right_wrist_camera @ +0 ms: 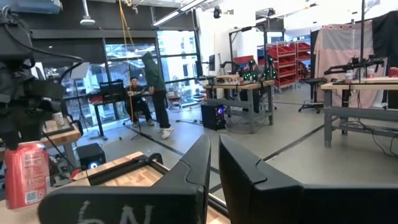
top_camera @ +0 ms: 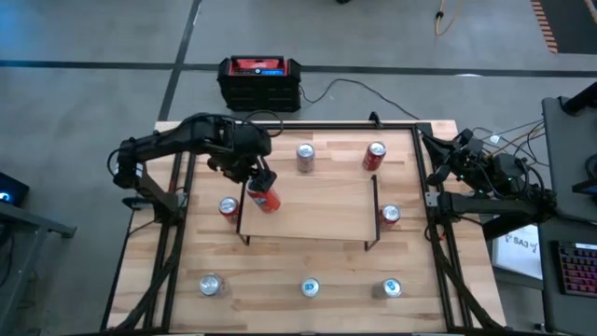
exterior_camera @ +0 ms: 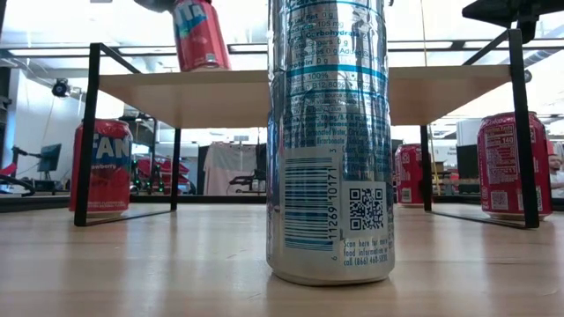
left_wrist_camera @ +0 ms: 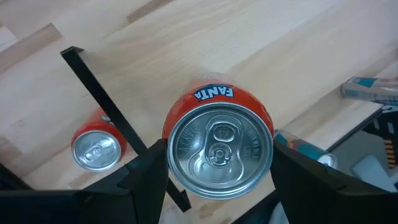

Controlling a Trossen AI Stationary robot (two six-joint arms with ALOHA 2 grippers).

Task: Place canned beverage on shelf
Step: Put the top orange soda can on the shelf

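Wooden desk [top_camera: 280, 280] | our left pincer [top_camera: 262, 183] grips red can [top_camera: 266, 198] above shelf [top_camera: 317, 210] corner, ready to lower | right pincer [right_wrist_camera: 213, 163] closed, parked aside.

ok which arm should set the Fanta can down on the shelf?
Left. The left gripper already holds the red Fanta can above the shelf, near its left end. The right gripper is shut and parked at the table's right edge.

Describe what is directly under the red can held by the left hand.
The red can, gripped by the left hand, hangs above the shelf board near its corner. The patch of board beneath is covered by the can.
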